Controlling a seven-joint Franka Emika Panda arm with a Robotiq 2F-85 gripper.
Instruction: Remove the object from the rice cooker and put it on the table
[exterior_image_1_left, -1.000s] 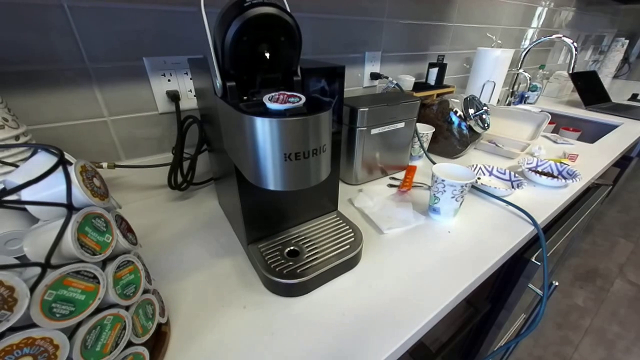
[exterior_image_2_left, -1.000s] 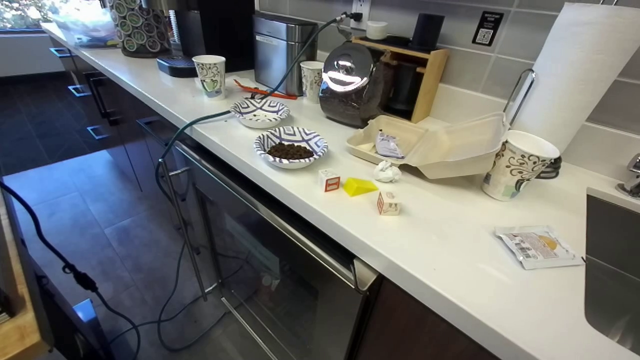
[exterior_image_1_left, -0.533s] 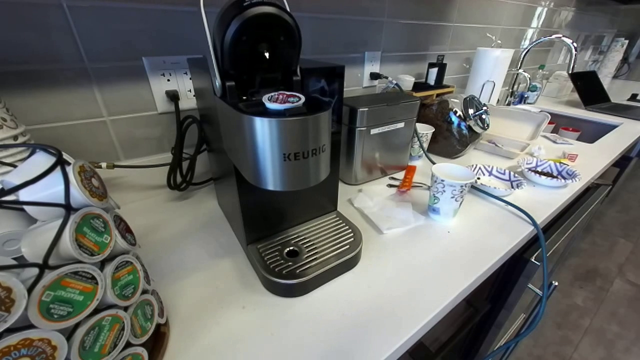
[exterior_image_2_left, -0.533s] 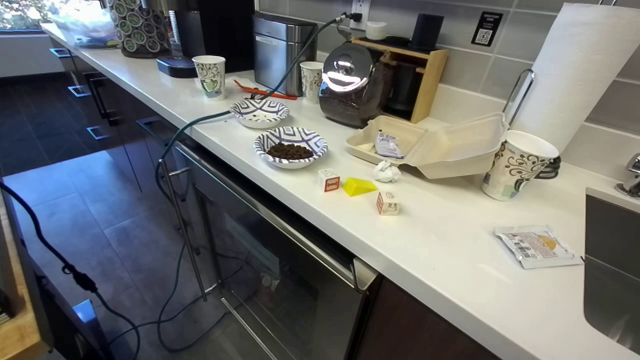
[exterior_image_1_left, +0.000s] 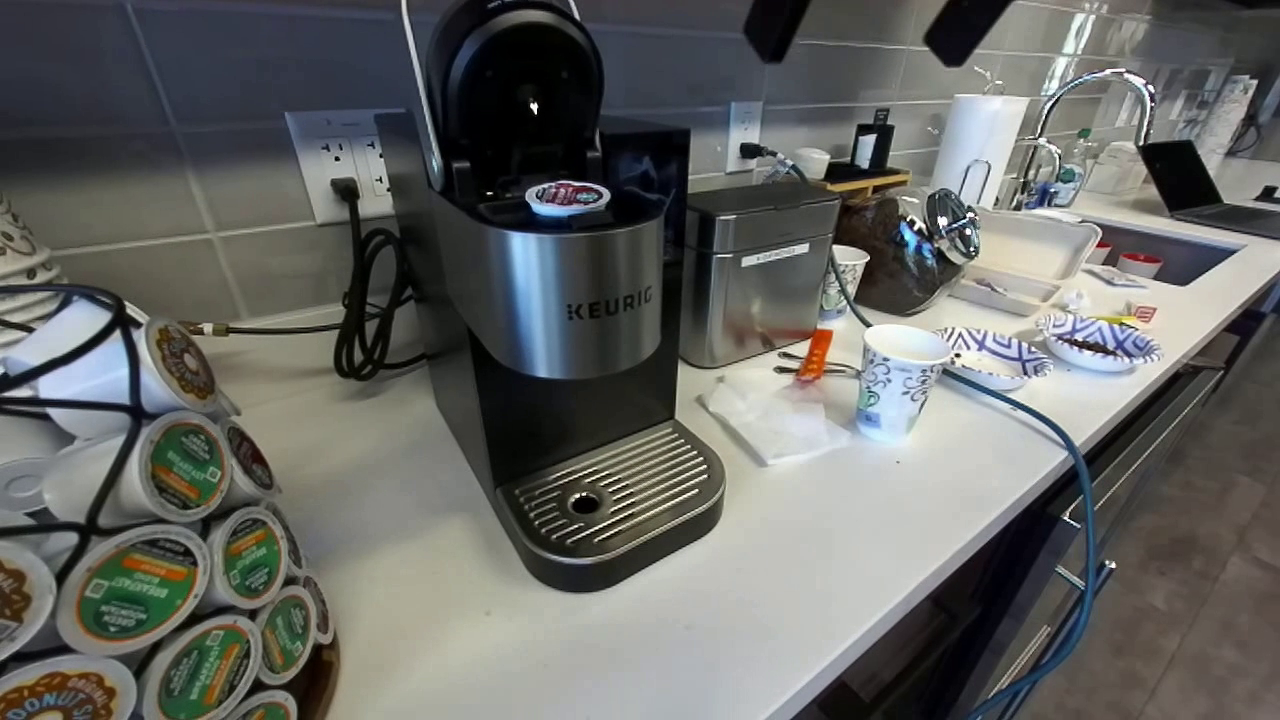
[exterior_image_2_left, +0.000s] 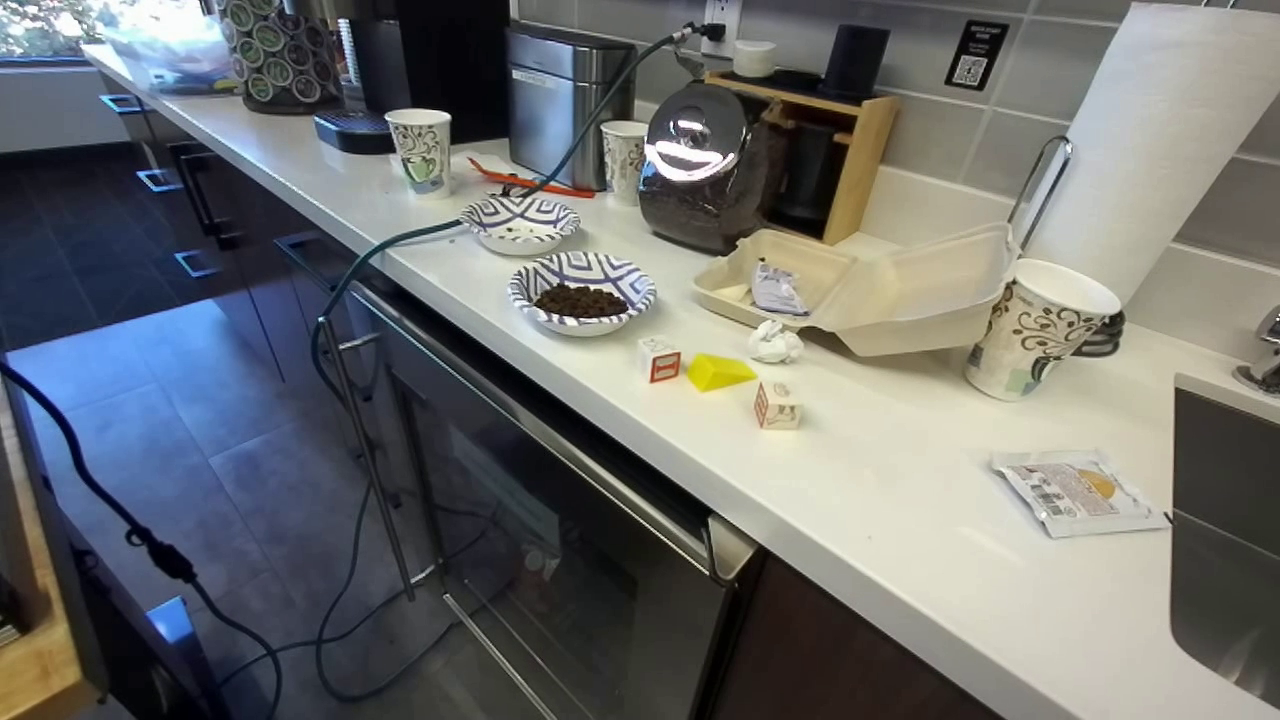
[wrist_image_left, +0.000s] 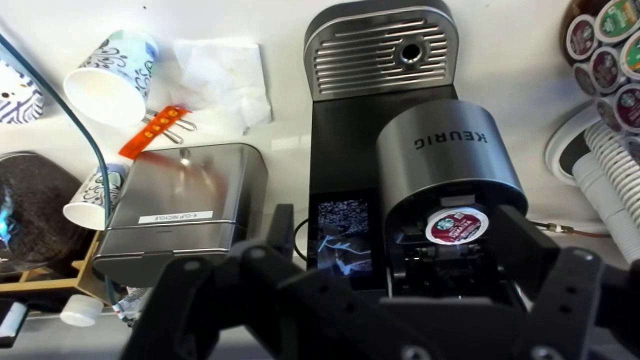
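Note:
No rice cooker shows; a Keurig coffee maker (exterior_image_1_left: 560, 300) stands on the white counter (exterior_image_1_left: 430, 630) with its lid raised. A coffee pod (exterior_image_1_left: 568, 198) with a white rim and dark red lid sits in its open top. The wrist view shows the pod (wrist_image_left: 457, 226) and the coffee maker (wrist_image_left: 445, 145) from above. My gripper (exterior_image_1_left: 862, 45) is open and empty, high up and right of the coffee maker in an exterior view. In the wrist view the pod lies between the gripper's fingers (wrist_image_left: 397, 220), nearer the right one, and well below them.
A pod rack (exterior_image_1_left: 150, 560) stands left of the coffee maker. A steel box (exterior_image_1_left: 760, 290), a napkin (exterior_image_1_left: 775, 420), a paper cup (exterior_image_1_left: 895, 385) and a blue cable (exterior_image_1_left: 1080, 480) are on its right. Bowls, blocks (exterior_image_2_left: 777, 405) and a sink (exterior_image_2_left: 1225, 520) lie farther along.
My gripper's fingertips have come into an exterior view at the top edge; they were out of view before. The pod and coffee maker have not moved.

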